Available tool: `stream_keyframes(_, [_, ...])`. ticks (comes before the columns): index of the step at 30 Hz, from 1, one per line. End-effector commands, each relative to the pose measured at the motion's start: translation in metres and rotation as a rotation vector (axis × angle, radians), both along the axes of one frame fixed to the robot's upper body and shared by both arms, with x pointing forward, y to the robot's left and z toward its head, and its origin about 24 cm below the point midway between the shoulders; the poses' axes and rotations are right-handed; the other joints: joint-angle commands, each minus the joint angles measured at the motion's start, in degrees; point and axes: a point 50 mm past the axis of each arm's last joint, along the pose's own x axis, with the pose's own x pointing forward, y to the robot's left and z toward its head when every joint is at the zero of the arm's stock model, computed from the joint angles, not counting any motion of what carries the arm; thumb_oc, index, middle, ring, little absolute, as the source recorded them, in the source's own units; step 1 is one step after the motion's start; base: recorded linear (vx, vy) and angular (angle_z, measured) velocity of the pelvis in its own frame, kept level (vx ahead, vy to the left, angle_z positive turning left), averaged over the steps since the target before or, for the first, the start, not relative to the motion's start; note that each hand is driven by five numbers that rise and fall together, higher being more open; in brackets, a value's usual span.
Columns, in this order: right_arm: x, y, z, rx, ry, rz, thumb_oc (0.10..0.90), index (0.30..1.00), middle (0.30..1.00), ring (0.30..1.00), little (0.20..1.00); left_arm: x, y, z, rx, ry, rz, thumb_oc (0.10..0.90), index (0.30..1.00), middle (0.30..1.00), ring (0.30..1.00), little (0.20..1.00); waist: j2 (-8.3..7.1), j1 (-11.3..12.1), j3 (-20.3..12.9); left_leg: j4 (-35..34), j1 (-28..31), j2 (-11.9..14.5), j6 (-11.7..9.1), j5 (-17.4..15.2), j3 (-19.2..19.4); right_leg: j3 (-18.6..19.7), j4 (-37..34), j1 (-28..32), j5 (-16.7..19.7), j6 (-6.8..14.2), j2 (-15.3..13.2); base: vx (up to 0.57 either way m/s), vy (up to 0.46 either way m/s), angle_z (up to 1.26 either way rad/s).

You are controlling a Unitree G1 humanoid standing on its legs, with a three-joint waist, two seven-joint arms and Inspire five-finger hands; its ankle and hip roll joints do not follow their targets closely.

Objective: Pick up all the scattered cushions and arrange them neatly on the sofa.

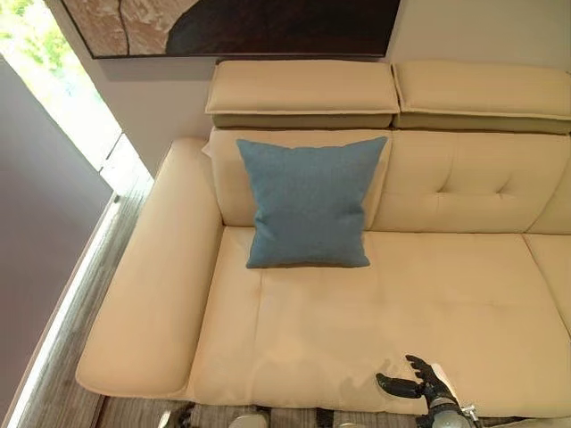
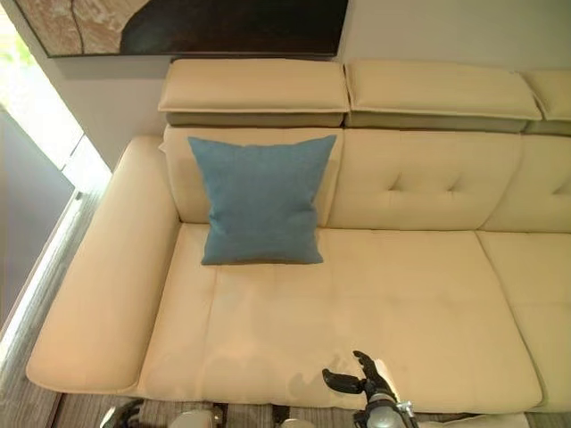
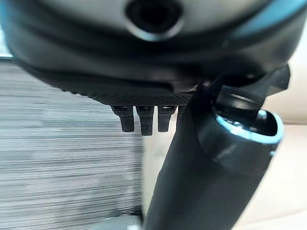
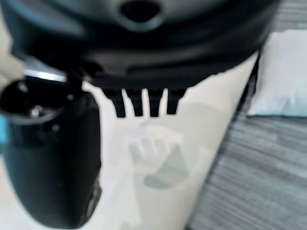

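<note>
Blue cushion found upright on the sofa, leaning against the backrest at the corner seat, just beside the left armrest. Roughly square, so no clear long axis; face turned outward toward the front edge of the sofa, one edge resting on the seat.

Judged soft, light and compressible, not fragile; fabric likely grippy. Best taken by a corner or along an upper edge.

Pale cushion lying on the floor just off the sofa's front edge, seen past the right hand.

Right hand above the sofa's front edge, fingers loosely spread, nothing held. Left hand over the floor beside the sofa, fingers straight, nothing held.
</note>
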Motion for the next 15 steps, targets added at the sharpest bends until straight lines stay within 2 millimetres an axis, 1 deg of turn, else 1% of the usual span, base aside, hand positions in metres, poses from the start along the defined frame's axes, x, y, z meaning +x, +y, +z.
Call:
stream_keyframes(1, [0.026,-0.014,0.021,-0.080,-0.111,0.028,0.800,0.900,0.900,0.900,0.900,0.012,0.005,0.006,0.029,-0.068,-0.002,0.800,0.900,0.900,0.900,0.900,-2.02,-0.46,-1.12,17.96,3.23,-3.26,8.61,-14.97,-0.52,2.39,3.24,-2.12,-3.60,6.13,-1.41,-0.11,0.099,-0.22])
stream_keyframes(2, [0.029,-0.013,0.021,-0.082,-0.107,0.033,0.800,0.900,0.900,0.900,0.900,0.014,0.001,0.006,0.021,-0.073,-0.009,0.800,0.900,0.900,0.900,0.900,-1.97,-0.58,-1.43,19.59,4.38,-3.41,8.50,-14.78,-2.04,2.92,3.55,-2.84,-3.05,6.28,-1.49,-0.04,0.049,-0.18])
stream_keyframes(3, [0.029,-0.014,0.021,-0.082,-0.107,0.033,0.800,0.900,0.900,0.900,0.900,0.014,0.001,0.006,0.021,-0.074,-0.009,0.800,0.900,0.900,0.900,0.900,-1.83,-0.57,-1.30,19.78,4.45,-3.28,8.48,-14.99,-2.06,2.90,3.57,-2.70,-3.08,6.26,-1.35,-0.08,0.084,0.05])
stream_keyframes(4, [0.029,-0.012,0.020,-0.078,-0.098,0.035,0.800,0.900,0.900,0.900,0.900,0.017,-0.001,0.007,0.020,-0.080,-0.018,0.800,0.900,0.900,0.900,0.900,-1.63,-0.82,-1.46,20.87,5.18,-3.25,8.44,-14.73,-3.55,3.25,4.08,-3.40,-2.69,6.41,-1.39,-0.08,0.083,0.19])
stream_keyframes(5, [0.030,-0.012,0.020,-0.084,-0.088,0.039,0.800,0.900,0.900,0.900,0.900,0.019,-0.002,0.007,0.022,-0.084,-0.028,0.800,0.900,0.900,0.900,0.900,-1.42,-1.09,-1.70,19.57,6.39,-2.97,8.32,-15.04,-4.10,3.57,4.30,-4.24,-2.20,6.63,-1.33,-0.19,0.197,0.11])
stream_keyframes(6, [0.032,-0.010,0.018,-0.094,-0.072,0.050,0.800,0.900,0.900,0.900,0.900,0.025,-0.007,0.009,0.019,-0.100,-0.050,0.800,0.900,0.900,0.900,0.900,-0.93,-1.58,-2.12,13.59,9.69,-3.13,8.64,-17.25,-5.57,4.42,4.82,-6.58,-0.81,7.52,-0.97,-0.21,0.199,-0.08])
stream_keyframes(8, [0.029,-0.006,0.013,-0.090,-0.046,0.042,0.800,0.900,0.900,0.900,0.900,0.029,-0.009,0.009,0.028,-0.096,-0.083,0.800,0.900,0.900,0.900,0.900,-1.28,-2.14,-2.20,9.00,11.43,-4.19,9.76,-20.14,-5.54,4.70,4.74,-8.49,1.08,8.63,-1.45,-0.18,0.160,-0.31])
stream_keyframes(9, [0.029,-0.006,0.013,-0.090,-0.046,0.042,0.800,0.900,0.900,0.900,0.900,0.029,-0.009,0.009,0.028,-0.096,-0.084,0.800,0.900,0.900,0.900,0.900,-1.28,-2.11,-2.20,8.93,11.46,-4.18,9.77,-20.12,-5.52,4.72,4.73,-8.50,1.09,8.64,-1.44,-0.25,0.190,-0.29])
stream_keyframes(10, [0.029,-0.004,0.011,-0.087,-0.027,0.036,0.800,0.900,0.900,0.900,0.900,0.030,-0.009,0.009,0.037,-0.088,-0.091,0.800,0.900,0.900,0.900,0.900,-1.74,-2.39,-1.67,7.23,11.24,-5.35,10.82,-21.07,-4.90,4.63,4.41,-10.69,2.75,9.95,-2.28,-0.27,0.184,-0.14])
stream_keyframes(12, [0.029,0.001,0.007,-0.086,-0.001,0.046,0.800,0.900,0.900,0.900,0.900,0.028,-0.006,0.007,0.055,-0.068,-0.097,0.800,0.900,0.900,0.900,0.900,-2.12,-1.97,-0.54,7.18,10.22,-6.15,11.50,-20.76,-3.96,3.91,3.88,-12.51,4.07,11.17,-3.31,-0.30,0.167,-0.31])
stream_keyframes(13, [0.029,0.001,0.007,-0.086,-0.002,0.046,0.800,0.900,0.900,0.900,0.900,0.029,-0.006,0.008,0.055,-0.068,-0.097,0.800,0.900,0.900,0.900,0.900,-2.14,-1.94,-0.55,7.22,10.16,-6.18,11.51,-20.76,-3.92,3.95,3.89,-12.57,4.09,11.18,-3.32,-0.37,0.084,-0.40])
stream_keyframes(14, [0.030,0.005,0.005,-0.084,0.015,0.057,0.800,0.900,0.900,0.900,0.900,0.031,-0.004,0.008,0.066,-0.058,-0.108,0.800,0.900,0.900,0.900,0.900,-2.30,-1.83,0.71,7.92,7.84,-6.37,12.03,-19.55,-3.35,4.25,5.87,-14.04,2.85,12.03,-3.97,-0.25,0.038,-0.23])
stream_keyframes(15, [0.031,0.005,0.005,-0.084,0.014,0.057,0.800,0.900,0.900,0.900,0.900,0.031,-0.004,0.008,0.066,-0.058,-0.108,0.800,0.900,0.900,0.900,0.900,-2.32,-1.80,0.72,8.00,7.79,-6.38,12.03,-19.60,-3.32,4.29,6.00,-14.13,2.77,12.03,-3.97,-0.48,0.096,-0.13])
